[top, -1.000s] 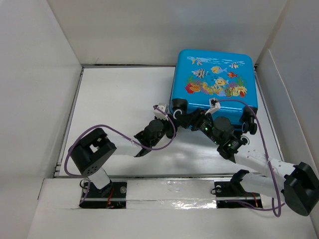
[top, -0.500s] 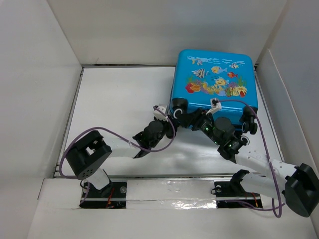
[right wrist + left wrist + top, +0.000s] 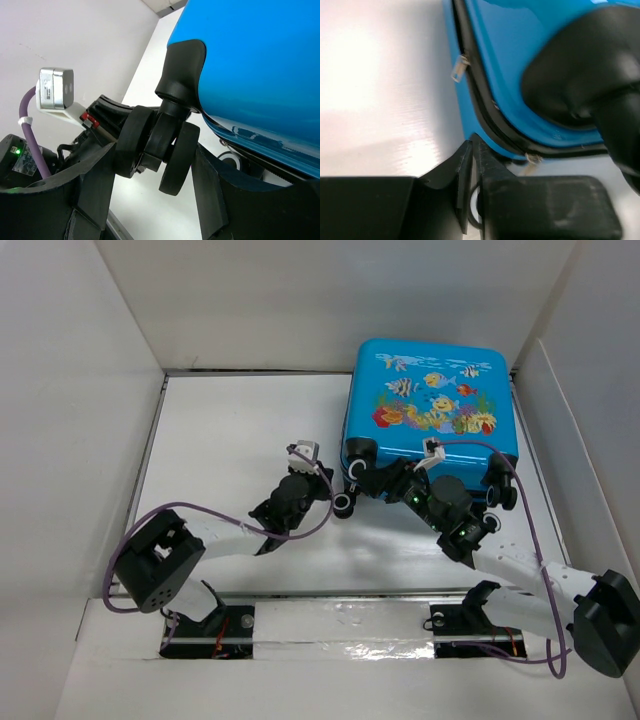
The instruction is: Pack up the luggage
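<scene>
Where the white worktop [image 3: 230, 430] meets its right-hand wall [image 3: 565, 440], the luggage [image 3: 430, 390] lies flat and closed at the far right, printed shell uppermost and wheels toward the arms. Right claw [image 3: 152, 157]: set about half open around the twin wheel [image 3: 150, 145] at the case's near-left corner, a finger on each side and both seeming to touch it. Left claw [image 3: 471, 150]: nearly closed, tips just beside the black zip seam [image 3: 480, 100] at that same corner, nothing visibly pinched between them. Hazards, by judgement: a pull on the wheel could swivel the caster rather than hold the case, letting the shell slide or pivot against the wall; the nearly closed left tips could skid off the glossy shell or miss the small zip tab. Both claws crowd one corner, so a careless move could knock them together. Surroundings: tall white walls [image 3: 80, 390] on three sides limit swing. A purple cable [image 3: 220, 502] loops beside the left arm and could snag. Two zip tabs, one up the seam [image 3: 460, 67] and one at the corner [image 3: 532, 161], both free. Obstruction: the right claw's own bulk blocks the near edge of the seam.
</scene>
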